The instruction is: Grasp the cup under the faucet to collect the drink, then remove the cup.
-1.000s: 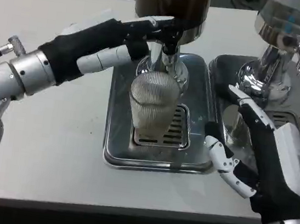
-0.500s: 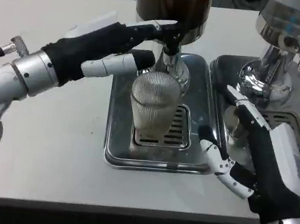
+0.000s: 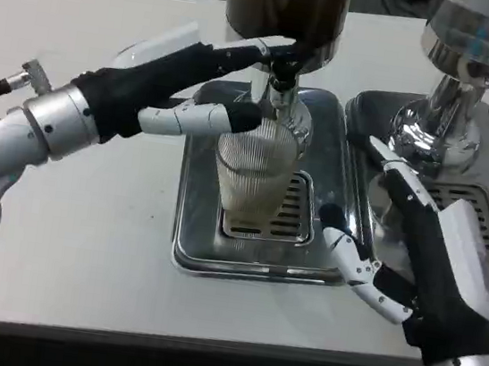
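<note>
A ribbed clear cup [image 3: 252,175] stands upright on the grille of the steel drip tray [image 3: 191,230], right under the faucet [image 3: 281,84] of the dark drink dispenser [image 3: 285,8]. My left hand [image 3: 172,83] reaches in from the left; its upper fingers lie on the faucet's black lever and its thumb touches the cup's rim. My right hand [image 3: 415,260] hovers to the right of the tray, fingers spread apart, holding nothing, a short gap from the cup.
A second chrome dispenser [image 3: 468,59] stands on its own drip tray [image 3: 366,118] at the back right, just behind my right hand. The white table [image 3: 87,216] stretches out to the left of the tray.
My left hand has slid right and down, bringing its thumb to the cup's rim. My right hand has stayed in place, its fingers opening slightly. The cup stays put.
</note>
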### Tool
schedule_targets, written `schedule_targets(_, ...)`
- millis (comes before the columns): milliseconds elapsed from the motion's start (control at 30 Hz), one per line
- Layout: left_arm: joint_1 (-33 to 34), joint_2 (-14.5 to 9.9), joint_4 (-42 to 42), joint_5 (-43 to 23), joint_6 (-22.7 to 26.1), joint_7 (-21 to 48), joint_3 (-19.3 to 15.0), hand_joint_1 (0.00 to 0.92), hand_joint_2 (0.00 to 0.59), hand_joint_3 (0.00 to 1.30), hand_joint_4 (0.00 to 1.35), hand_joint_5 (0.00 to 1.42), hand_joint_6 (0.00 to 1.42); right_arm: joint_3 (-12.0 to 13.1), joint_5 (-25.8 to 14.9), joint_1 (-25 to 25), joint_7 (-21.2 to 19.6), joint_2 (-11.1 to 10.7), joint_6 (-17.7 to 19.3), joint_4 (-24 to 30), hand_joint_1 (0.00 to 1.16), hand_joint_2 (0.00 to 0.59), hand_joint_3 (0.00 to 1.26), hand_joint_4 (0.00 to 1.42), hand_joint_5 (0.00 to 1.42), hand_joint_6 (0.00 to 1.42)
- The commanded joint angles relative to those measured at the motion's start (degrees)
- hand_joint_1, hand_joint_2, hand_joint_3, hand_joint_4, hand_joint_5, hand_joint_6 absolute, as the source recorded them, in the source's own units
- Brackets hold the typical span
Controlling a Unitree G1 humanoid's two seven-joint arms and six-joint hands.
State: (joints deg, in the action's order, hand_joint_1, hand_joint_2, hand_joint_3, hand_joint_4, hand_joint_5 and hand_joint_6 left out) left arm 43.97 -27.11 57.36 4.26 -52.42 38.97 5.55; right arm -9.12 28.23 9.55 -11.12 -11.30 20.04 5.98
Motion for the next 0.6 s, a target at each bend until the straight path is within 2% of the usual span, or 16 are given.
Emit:
schedule_targets(33, -0.16, -1.16, 0.33, 3.41, -2.13, 0.10, 2.31, 0.000, 0.043, 0.16, 0.04, 0.08, 0.02, 0.61, -2.61, -0.04, 1.38, 0.57, -0.89, 0.22, 0.47, 0.384, 0.18, 0.15, 0.16, 0.21)
schedule_targets(600, -0.28, -2.15, 0.29, 6.54, -4.00, -4.58, 4.88, 0.000, 0.036, 0.16, 0.05, 0.08, 0.03, 0.79, -4.91, 0.28, 3.44, 1.00, -1.86, 0.63, 0.46, 0.374, 0.18, 0.14, 0.16, 0.21)
